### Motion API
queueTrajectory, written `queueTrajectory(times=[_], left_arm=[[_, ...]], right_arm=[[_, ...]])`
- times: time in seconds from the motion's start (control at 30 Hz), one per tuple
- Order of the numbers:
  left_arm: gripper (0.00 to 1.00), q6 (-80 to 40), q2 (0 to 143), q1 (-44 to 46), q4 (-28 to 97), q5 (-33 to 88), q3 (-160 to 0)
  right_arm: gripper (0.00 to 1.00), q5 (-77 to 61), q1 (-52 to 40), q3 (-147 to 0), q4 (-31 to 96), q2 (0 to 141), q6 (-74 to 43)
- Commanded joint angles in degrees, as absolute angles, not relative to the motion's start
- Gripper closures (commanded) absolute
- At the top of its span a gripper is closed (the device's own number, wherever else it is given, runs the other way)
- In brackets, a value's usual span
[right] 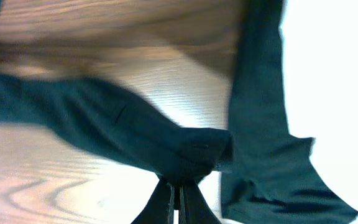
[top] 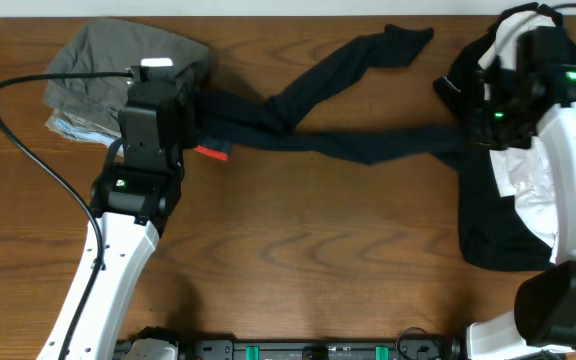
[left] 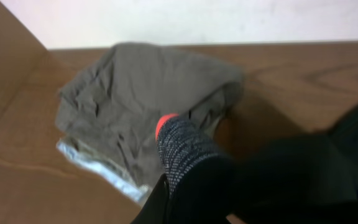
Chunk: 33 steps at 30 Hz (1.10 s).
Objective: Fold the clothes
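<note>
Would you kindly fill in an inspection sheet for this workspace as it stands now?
Surface: brown wooden table, grain visible.
Job's things: black leggings stretched across the table between the arms, with the grey waistband edged red-orange at the left; black-and-white garments heaped at the right.
Clutter: grey and light-blue garments piled at the far left corner.
End effectors: left end effector shut on the waistband; right end effector shut on a leggings leg.
Cables: black cable looping over the table beside the left arm.
Surroundings: pale wall behind the table.
</note>
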<state>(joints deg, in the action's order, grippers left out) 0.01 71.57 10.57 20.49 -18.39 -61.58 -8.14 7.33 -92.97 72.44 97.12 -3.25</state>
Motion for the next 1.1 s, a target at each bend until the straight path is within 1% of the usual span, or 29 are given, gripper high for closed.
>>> queueTrajectory(times=[0.0, 0.2, 0.27, 0.43, 0.47, 0.53, 0.57, 0.63, 0.67, 0.7, 0.87, 0.97, 1.07], left_arm=[[0.94, -0.6, 70.5, 10.3, 22.3, -18.4, -62.8], [0.93, -1.4, 70.5, 10.4, 26.1, -16.8, -62.8], [0.87, -1.4, 70.4, 10.8, 27.0, -16.3, -62.8], [0.64, -1.4, 70.0, 12.6, 29.1, -13.9, -62.8], [0.63, -1.4, 69.8, 13.1, 30.0, -13.9, -62.8], [0.63, -1.4, 69.9, 14.2, 32.5, -12.5, -62.8], [0.68, -1.5, 69.9, 14.6, 34.0, -11.3, -62.8], [0.85, -3.8, 70.0, 15.3, 38.6, -9.1, -62.8], [0.92, -5.6, 70.0, 15.4, 40.5, -9.0, -62.8], [0.94, -7.5, 70.0, 15.3, 42.8, -9.0, -62.8], [0.94, -14.1, 70.0, 15.3, 50.9, -7.6, -62.7], [0.93, -14.3, 70.1, 15.3, 52.7, -6.4, -61.8], [0.83, -14.0, 71.2, 15.1, 49.5, -6.6, -59.6]], right_arm=[[0.99, -5.7, 9.5, -93.0, 72.5, 97.3, -3.7], [0.99, -3.7, 12.5, -93.0, 71.4, 97.3, -5.4], [0.99, -3.7, 13.3, -93.0, 71.4, 97.3, -5.4], [0.99, -3.7, 14.6, -93.0, 71.4, 97.3, -5.5], [0.99, -3.9, 14.8, -93.0, 71.4, 97.3, -5.5], [0.99, -4.1, 15.2, -93.0, 71.4, 97.3, -5.5], [0.99, -4.1, 15.3, -93.0, 71.4, 97.3, -5.5], [0.99, -4.1, 15.4, -93.0, 71.4, 97.3, -5.5], [0.99, -4.1, 15.4, -93.0, 71.4, 97.3, -5.5], [0.99, -4.1, 15.4, -93.0, 71.4, 97.3, -5.5], [0.99, -4.1, 15.4, -93.0, 71.4, 97.3, -5.5], [0.99, -4.1, 15.4, -93.0, 71.6, 97.3, -5.5], [0.99, -4.1, 15.4, -93.0, 71.5, 97.3, -5.5]])
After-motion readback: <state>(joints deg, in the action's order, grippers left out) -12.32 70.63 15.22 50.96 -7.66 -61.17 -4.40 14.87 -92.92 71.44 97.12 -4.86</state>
